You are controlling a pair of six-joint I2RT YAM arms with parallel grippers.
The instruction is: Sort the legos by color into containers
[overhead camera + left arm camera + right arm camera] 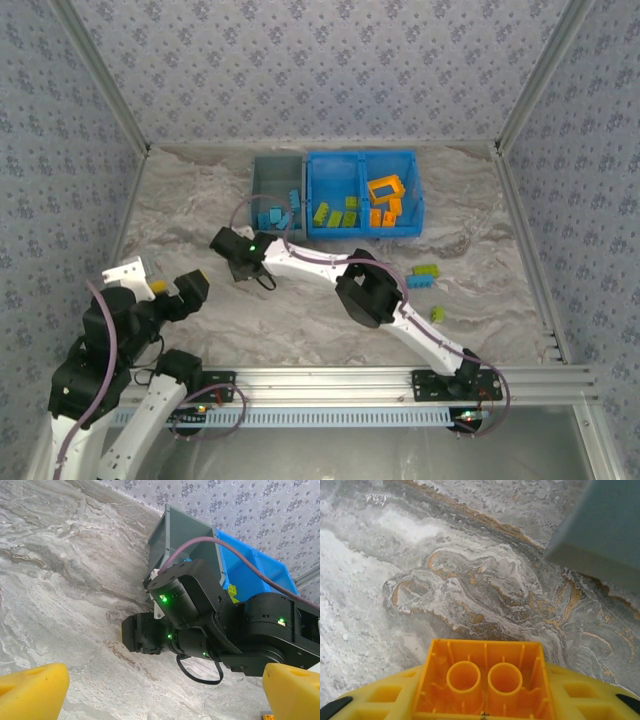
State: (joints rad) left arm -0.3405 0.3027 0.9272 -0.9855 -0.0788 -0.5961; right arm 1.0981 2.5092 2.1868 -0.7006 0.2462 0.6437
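Note:
An orange lego (482,680) sits underside-up between the yellow fingers of my right gripper (482,702), which is shut on it just above the table. That gripper (238,262) is a little in front of the grey-blue container (277,170), which holds blue legos (272,215). The bright blue container (362,160) has lime green legos (337,213) in its left compartment and orange ones (385,195) in its right. Two green legos (427,270) (438,314) and a blue one (420,281) lie loose at the right. My left gripper (160,288) hangs open at the near left, holding nothing.
In the left wrist view the right arm's black wrist (200,610) stretches across in front of the grey-blue container (175,535). A corner of that container (605,535) stands close at the upper right of the right wrist view. Patterned walls enclose the marbled table (180,210).

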